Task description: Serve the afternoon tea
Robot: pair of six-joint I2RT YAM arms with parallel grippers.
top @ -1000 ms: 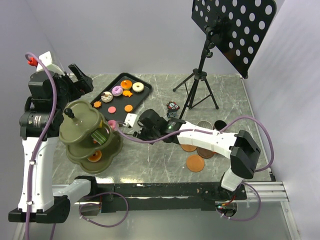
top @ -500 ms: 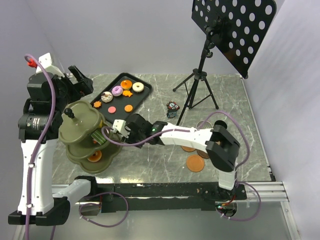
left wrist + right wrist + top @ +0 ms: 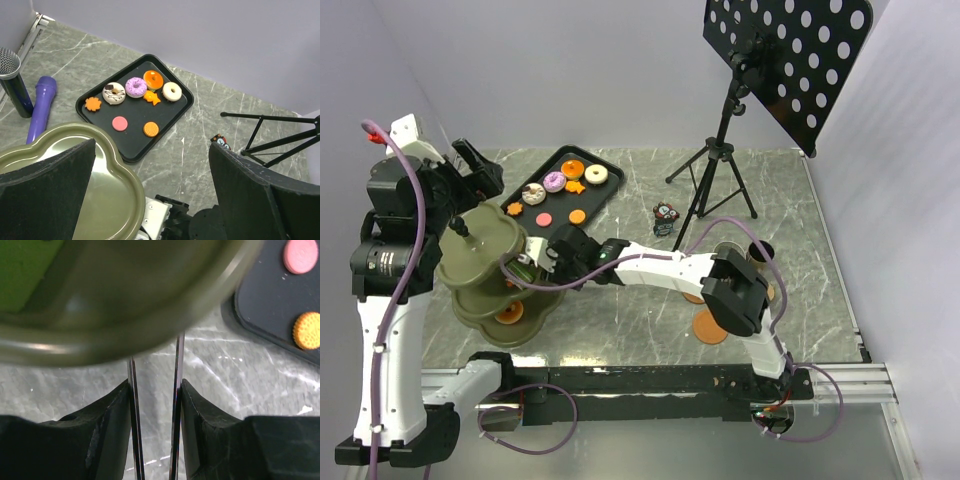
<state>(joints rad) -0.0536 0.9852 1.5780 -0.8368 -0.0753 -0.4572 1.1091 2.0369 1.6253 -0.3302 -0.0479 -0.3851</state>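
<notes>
In the last second the right gripper [image 3: 155,390], clenched on the tongs [image 3: 177,370], swung left from mid-table, and the blades ran in under the middle tier of the stand [image 3: 480,245]. Their tips were hidden, so I cannot tell what they carried; probably a delivery. The left gripper [image 3: 152,185] hung released above. Donuts [image 3: 136,87] waited on the far tray [image 3: 167,117], and saucers [image 3: 710,326] lay to the right.

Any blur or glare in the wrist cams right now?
Right wrist: the stand is too close and blurred; tongs and tray sharp. Left wrist: glare on the stand's top plate, fingers dark and soft. Top: crisp, evenly lit.
</notes>
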